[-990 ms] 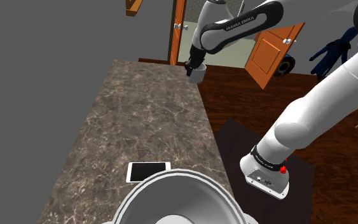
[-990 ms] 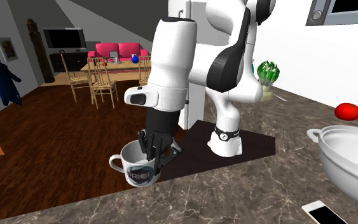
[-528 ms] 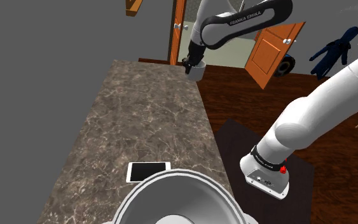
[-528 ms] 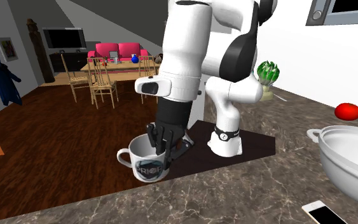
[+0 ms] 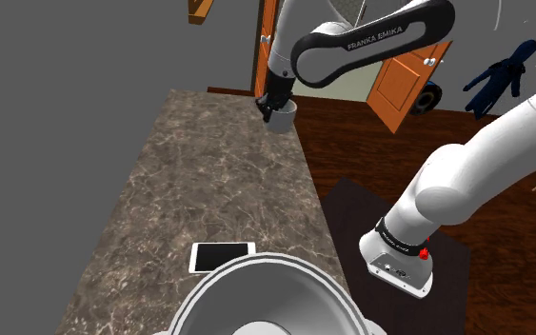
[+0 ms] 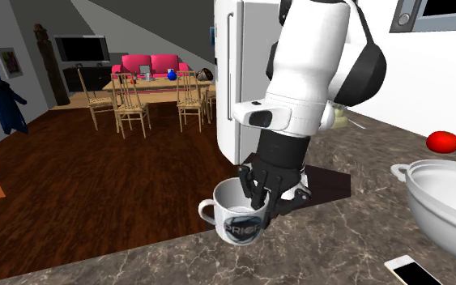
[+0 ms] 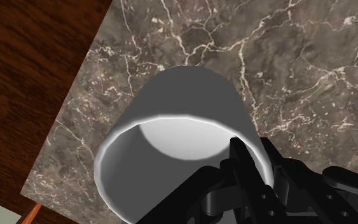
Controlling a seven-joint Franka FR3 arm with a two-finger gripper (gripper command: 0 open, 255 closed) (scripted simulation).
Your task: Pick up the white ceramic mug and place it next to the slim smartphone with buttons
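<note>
Clasping 1 mug (image 6: 232,228) w/ gripper (image 6: 264,206); 1 phone (image 6: 412,270), 1 pot (image 6: 441,206).

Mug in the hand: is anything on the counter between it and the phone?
Nothing visible does. The counter between the mug, held in the hand, and the phone is bare; a large pot sits close beside the phone.

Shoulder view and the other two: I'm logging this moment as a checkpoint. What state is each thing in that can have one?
mug: upright, empty, clasped at its rim, over the countertop near its corner.
gripper: shut on the mug's wall, one finger inside.
smartphone: lying flat on the countertop, untouched.
pot: upright, no lid.
orange door: swung open.
</note>
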